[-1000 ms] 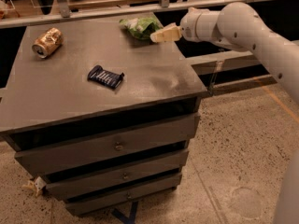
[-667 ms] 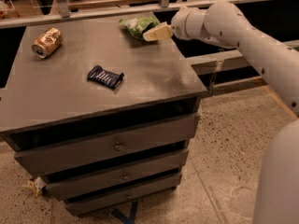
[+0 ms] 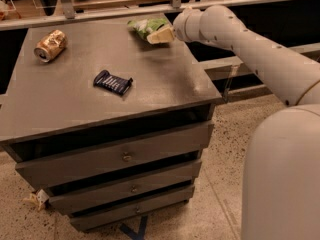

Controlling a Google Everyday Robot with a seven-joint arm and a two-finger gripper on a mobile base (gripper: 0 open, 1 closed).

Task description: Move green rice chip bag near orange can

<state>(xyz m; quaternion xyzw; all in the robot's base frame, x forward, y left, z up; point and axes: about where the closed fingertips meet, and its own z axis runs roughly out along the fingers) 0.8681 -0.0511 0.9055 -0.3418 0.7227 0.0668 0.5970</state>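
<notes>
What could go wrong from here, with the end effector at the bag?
The end effector is at the right end of the bag, by the far edge of the table.
1. The bag lies near that edge; a push may slide it off the back.
2. The can lies on its side near the left edge; a bump from the arriving bag may roll it off.

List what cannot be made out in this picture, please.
All in the camera view:
- The gripper, over the far right part of the table, covers the right end of the green rice chip bag; whether it grips the bag cannot be told.
- Orange can: label blurred.
- Dark blue wrapper: print too small.
- Robot's body: cut off by the right and bottom edges.
</notes>
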